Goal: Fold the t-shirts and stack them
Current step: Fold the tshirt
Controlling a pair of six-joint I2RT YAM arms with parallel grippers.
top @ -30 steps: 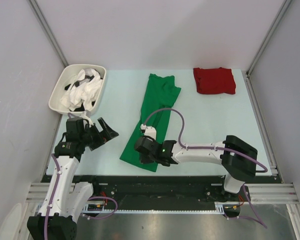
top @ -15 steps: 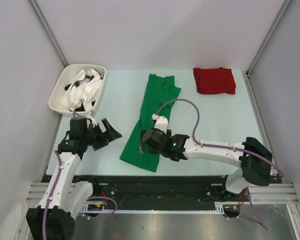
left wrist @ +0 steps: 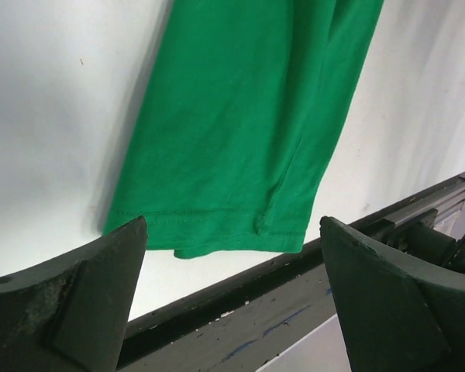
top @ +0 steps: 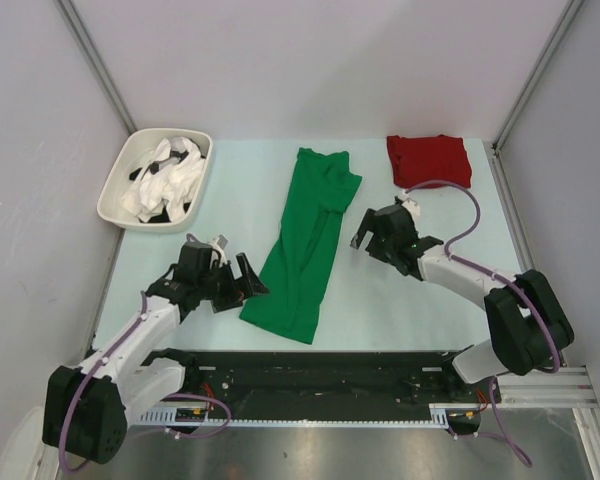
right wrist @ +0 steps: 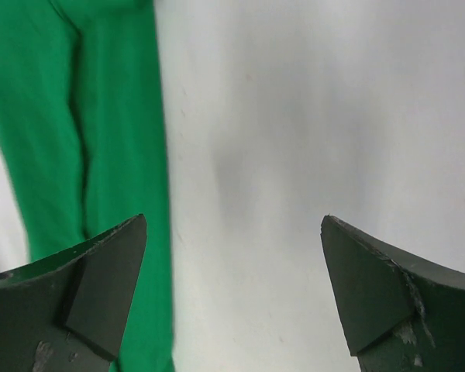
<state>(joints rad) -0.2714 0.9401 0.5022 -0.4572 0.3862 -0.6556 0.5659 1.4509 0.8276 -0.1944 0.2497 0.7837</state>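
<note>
The bright green t-shirt (top: 305, 245) lies as a long narrow strip down the table's middle, its hem toward the near edge. The dark red t-shirt (top: 429, 160) lies folded square at the back right. My left gripper (top: 238, 282) hovers open just left of the green hem, holding nothing. In the left wrist view the hem (left wrist: 232, 232) spans the gap between the open gripper's (left wrist: 232, 225) fingers. My right gripper (top: 363, 237) is open and empty, right of the strip's middle. The right wrist view shows the green edge (right wrist: 101, 116) by the gripper's (right wrist: 232, 218) left finger.
A white bin (top: 108, 195) of white and black cloths stands at the back left. A black rail (top: 330, 365) runs along the near edge, close under the green hem. Grey walls close in both sides and the back.
My right gripper opened off the green hem and swung back right to beside the strip's middle. My left gripper moved down and right toward the hem's left corner.
</note>
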